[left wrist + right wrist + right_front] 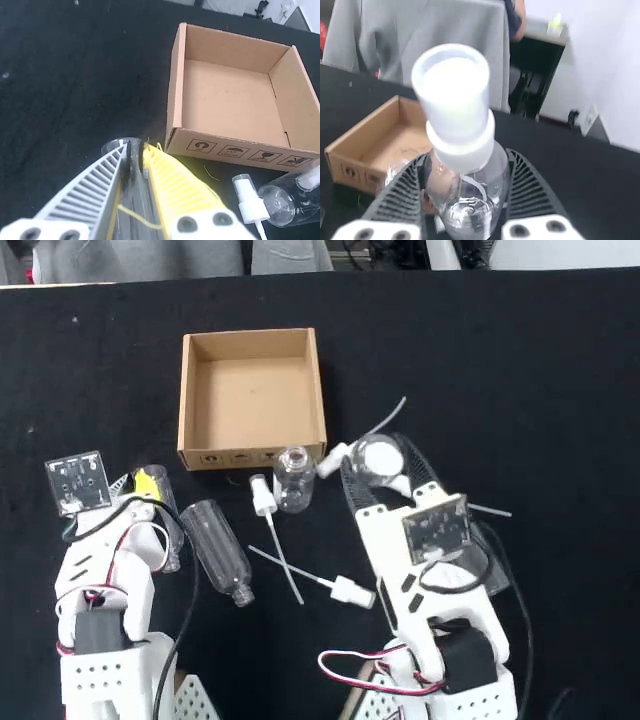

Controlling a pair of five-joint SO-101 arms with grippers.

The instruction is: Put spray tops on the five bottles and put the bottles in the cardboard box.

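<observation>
Right wrist view: clear bottle (pixel 470 200), white top (pixel 455 100), in right gripper (pixel 467 170).

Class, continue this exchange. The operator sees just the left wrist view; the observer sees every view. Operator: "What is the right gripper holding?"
Observer: The right gripper is shut on a clear bottle with a white top on it.
Operator: Any bottle I'm missing?
Observer: A capless bottle lies on its side on the table.
Operator: Any spare tops?
Observer: A loose spray top lies flat, its tube pointing toward that capless bottle.
</observation>
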